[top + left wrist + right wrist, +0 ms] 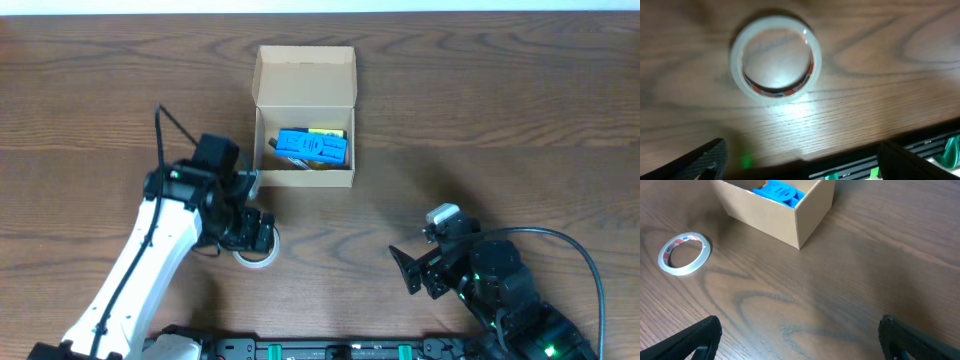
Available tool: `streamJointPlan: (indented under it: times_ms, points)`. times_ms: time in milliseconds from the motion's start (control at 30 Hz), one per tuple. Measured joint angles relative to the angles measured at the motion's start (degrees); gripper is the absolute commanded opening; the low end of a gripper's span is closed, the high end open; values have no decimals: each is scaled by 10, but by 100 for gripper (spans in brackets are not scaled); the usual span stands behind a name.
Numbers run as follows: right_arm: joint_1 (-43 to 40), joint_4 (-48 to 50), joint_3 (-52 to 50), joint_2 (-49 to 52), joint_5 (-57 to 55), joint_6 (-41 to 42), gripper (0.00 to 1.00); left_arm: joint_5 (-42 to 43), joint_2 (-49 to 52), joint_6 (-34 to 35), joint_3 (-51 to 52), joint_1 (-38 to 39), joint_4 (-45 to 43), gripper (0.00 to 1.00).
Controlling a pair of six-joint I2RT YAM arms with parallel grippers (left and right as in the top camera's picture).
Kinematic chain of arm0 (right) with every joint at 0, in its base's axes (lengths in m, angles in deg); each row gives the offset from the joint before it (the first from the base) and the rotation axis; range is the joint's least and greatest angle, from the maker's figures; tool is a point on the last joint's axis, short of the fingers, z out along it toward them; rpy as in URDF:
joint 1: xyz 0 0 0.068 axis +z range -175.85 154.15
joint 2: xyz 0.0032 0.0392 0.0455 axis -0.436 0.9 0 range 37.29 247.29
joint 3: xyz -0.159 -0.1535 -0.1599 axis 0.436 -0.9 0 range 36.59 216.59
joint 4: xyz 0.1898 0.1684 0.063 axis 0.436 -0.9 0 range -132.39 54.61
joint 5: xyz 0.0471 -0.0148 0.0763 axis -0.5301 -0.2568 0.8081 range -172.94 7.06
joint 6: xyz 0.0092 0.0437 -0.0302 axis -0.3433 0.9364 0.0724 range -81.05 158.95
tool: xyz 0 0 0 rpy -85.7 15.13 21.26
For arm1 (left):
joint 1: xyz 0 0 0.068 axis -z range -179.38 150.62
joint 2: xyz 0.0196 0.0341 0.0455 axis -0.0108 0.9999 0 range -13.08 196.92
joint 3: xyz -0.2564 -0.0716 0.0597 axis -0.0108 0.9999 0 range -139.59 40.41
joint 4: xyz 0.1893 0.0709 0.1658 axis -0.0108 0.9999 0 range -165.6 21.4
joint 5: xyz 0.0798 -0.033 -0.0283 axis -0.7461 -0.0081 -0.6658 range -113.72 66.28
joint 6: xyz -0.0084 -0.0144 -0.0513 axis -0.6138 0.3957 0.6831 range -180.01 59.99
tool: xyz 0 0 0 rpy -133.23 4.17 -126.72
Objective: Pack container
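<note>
A clear tape roll [772,96] lies flat on the wooden table [890,60].

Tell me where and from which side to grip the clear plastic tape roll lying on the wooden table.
The clear plastic tape roll lies flat, hole up, so I would come straight down and pinch its wall, one jaw inside the hole, one outside. The left gripper hangs over it, jaws open.

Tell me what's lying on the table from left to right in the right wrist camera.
tape roll → container, open, with a blue item inside it
</note>
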Motion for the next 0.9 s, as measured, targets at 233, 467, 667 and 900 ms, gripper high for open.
streamJointPlan:
  times_ms: [233, 467, 667, 900]
  points:
    - [0, 0, 0, 0, 0, 0, 99, 1, -13, 102, 66, 0, -54, 95]
    - [0, 0, 0, 0, 0, 0, 99, -44, -13, 229, 102, 1, -65, 95]
    - [0, 0, 0, 0, 0, 0, 99, -89, -13, 320, 109, 1, -68, 96]
    - [0, 0, 0, 0, 0, 0, 99, -106, -13, 376, 116, 1, -98, 98]
